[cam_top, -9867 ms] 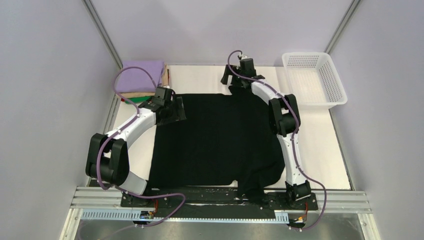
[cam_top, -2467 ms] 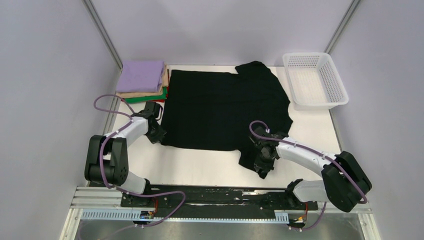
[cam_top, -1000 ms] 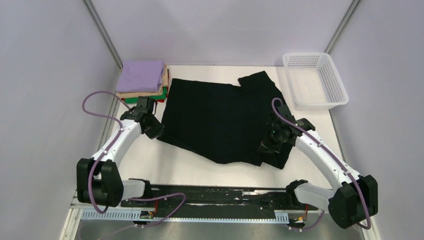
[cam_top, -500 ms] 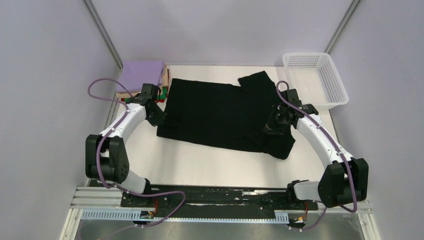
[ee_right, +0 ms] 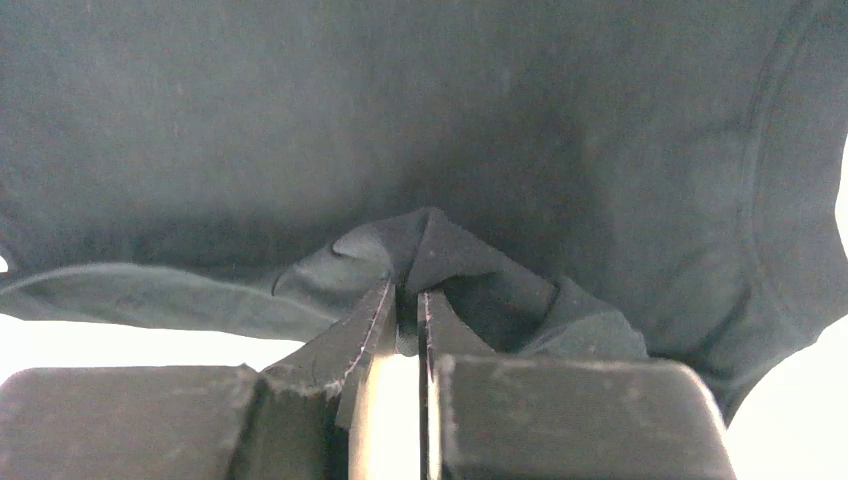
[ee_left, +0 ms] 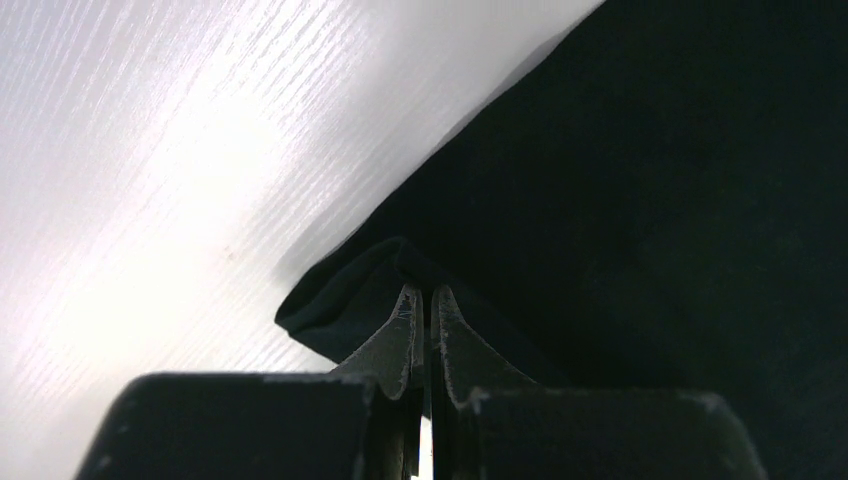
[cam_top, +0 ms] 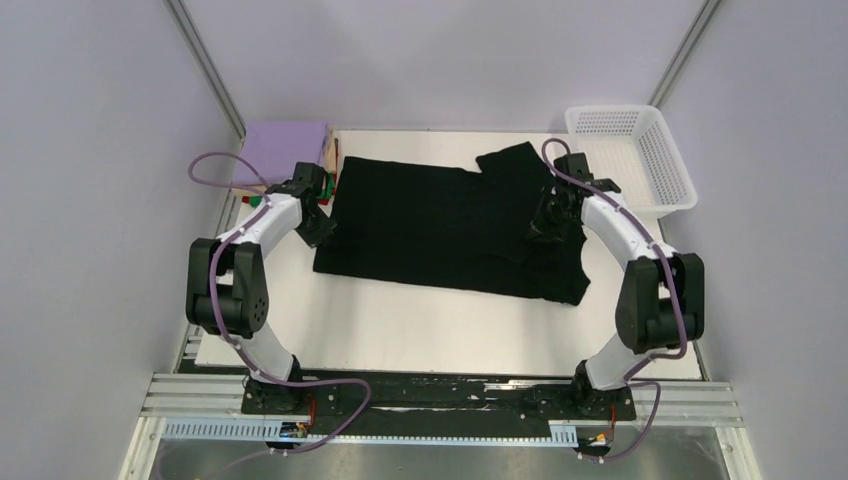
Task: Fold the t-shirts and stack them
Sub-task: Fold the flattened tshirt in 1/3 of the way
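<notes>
Folded black t-shirt [cam_top: 440,225], laid as a band across the white tabletop [cam_top: 420,330]. Left edge pinched tight in the left jaws; raised tuck near the right end nipped between the closed right jaws. Just left of the shirt, stack of folded t-shirts [cam_top: 283,147], lavender on top; to its far right, white mesh basket [cam_top: 625,108].

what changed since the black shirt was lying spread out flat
The left pincer and right pincer let go of the far corners of the shirt, took hold of its near edge and carried that toward the far side, folding the shirt roughly in half. Both are now shut on the cloth. The stack and basket stayed put.
</notes>
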`<control>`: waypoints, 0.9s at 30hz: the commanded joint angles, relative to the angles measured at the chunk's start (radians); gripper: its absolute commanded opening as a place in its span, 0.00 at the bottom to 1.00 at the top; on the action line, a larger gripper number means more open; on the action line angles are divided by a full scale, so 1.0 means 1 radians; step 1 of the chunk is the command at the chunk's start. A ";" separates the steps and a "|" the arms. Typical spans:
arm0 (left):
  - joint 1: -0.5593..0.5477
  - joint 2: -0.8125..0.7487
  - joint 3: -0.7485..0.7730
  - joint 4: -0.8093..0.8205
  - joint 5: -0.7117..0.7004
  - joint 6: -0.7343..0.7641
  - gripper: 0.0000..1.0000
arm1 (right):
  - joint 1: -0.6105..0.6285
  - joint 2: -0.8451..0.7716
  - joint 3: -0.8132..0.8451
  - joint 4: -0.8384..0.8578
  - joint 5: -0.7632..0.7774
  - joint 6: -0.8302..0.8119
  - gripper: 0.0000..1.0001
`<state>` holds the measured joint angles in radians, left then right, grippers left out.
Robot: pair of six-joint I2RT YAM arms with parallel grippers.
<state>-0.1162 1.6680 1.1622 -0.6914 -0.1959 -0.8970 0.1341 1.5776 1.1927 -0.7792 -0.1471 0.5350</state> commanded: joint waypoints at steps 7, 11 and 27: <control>0.013 0.106 0.182 -0.023 -0.101 -0.031 0.53 | -0.066 0.335 0.340 0.077 0.023 -0.084 0.59; 0.013 0.086 0.219 -0.043 -0.092 -0.006 0.98 | -0.065 0.304 0.371 0.077 0.050 -0.099 0.92; -0.020 -0.033 0.018 0.131 0.232 0.126 1.00 | 0.007 -0.038 -0.146 0.308 -0.159 -0.096 1.00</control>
<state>-0.1184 1.6474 1.1976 -0.6334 -0.0551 -0.8192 0.1112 1.5223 1.0500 -0.5938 -0.2359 0.4477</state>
